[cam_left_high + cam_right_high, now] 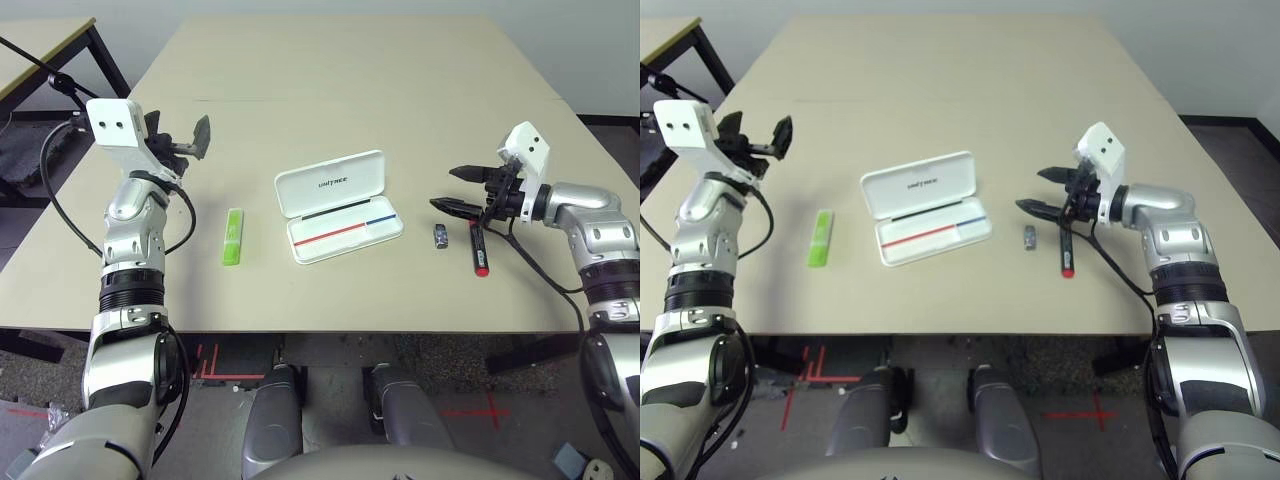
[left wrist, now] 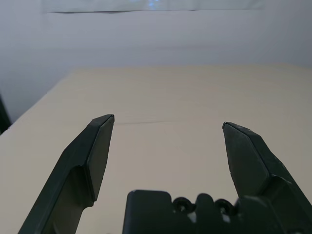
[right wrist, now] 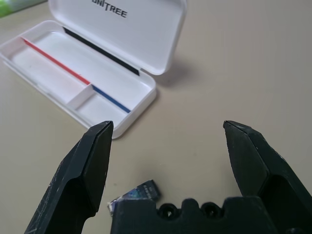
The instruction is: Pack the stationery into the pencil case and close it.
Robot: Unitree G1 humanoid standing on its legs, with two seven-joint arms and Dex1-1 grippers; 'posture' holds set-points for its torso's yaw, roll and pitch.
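Observation:
The white pencil case lies open in the middle of the table, its lid back and the tray with the red-and-blue line bare. A lime-green flat stick lies to its left. To the case's right sit a tiny dark piece and a black marker with a red cap. My right gripper hovers open just above the small piece and the marker, pointing toward the case. My left gripper is raised open at the far left, behind the green stick, holding nothing.
The tan table stretches far behind the case. Another table's corner with black legs stands at the far left. Black cables hang off both forearms.

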